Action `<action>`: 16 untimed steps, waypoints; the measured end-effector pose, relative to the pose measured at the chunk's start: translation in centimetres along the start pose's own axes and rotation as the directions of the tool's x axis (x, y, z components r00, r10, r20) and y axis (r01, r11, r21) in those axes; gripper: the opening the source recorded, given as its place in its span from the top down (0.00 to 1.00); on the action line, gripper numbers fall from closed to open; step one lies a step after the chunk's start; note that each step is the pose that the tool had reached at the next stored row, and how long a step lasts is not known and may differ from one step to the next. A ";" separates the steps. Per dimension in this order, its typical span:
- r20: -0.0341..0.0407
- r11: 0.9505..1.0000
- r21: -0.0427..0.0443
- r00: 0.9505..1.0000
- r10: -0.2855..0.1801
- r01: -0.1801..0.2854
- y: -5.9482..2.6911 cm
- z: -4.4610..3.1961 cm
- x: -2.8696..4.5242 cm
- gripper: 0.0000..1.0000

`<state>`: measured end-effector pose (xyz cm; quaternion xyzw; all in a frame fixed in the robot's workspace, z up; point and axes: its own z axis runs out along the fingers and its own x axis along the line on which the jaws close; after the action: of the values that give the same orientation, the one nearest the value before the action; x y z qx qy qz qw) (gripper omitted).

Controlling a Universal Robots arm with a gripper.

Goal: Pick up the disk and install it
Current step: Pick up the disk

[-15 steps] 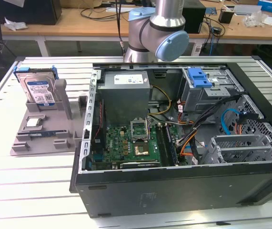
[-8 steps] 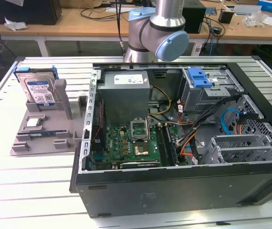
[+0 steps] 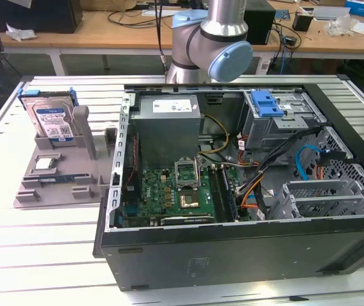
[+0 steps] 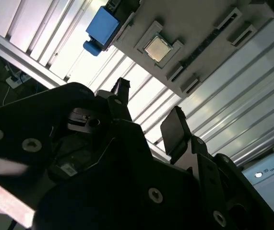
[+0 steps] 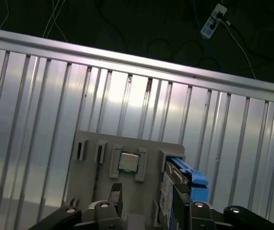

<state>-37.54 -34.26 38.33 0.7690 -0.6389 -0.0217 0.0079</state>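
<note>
The disk (image 3: 53,121), a silver drive with a white-and-blue label in a blue bracket, stands on edge in a grey holder (image 3: 60,185) at the exterior view's left. In the first wrist view the disk (image 5: 181,179) shows edge-on beside the holder's chip slot. Its blue bracket corner (image 4: 101,27) pokes out in the second wrist view. My gripper (image 4: 148,112) hangs well above the holder, open, with nothing between its dark fingers (image 4: 175,132). The gripper (image 5: 146,206) is apart from the disk.
A square silver processor chip (image 3: 46,163) lies in the holder (image 5: 98,182) near the disk. An open computer case (image 3: 232,242) fills the middle and right of the ribbed metal table (image 3: 41,255), with a blue clip (image 3: 268,102) on its drive bay. The arm (image 3: 213,38) rises behind the case.
</note>
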 end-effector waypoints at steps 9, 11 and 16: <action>0.003 0.993 0.002 0.993 0.120 -0.120 0.00 0.06 0.00 0.46; 0.004 0.990 0.002 0.990 0.139 -0.139 -0.01 0.08 -0.01 0.46; 0.004 0.990 0.003 0.990 0.140 -0.140 -0.08 0.08 -0.01 0.46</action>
<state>-37.47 -34.24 38.24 0.7222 -0.6913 -0.0217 0.0071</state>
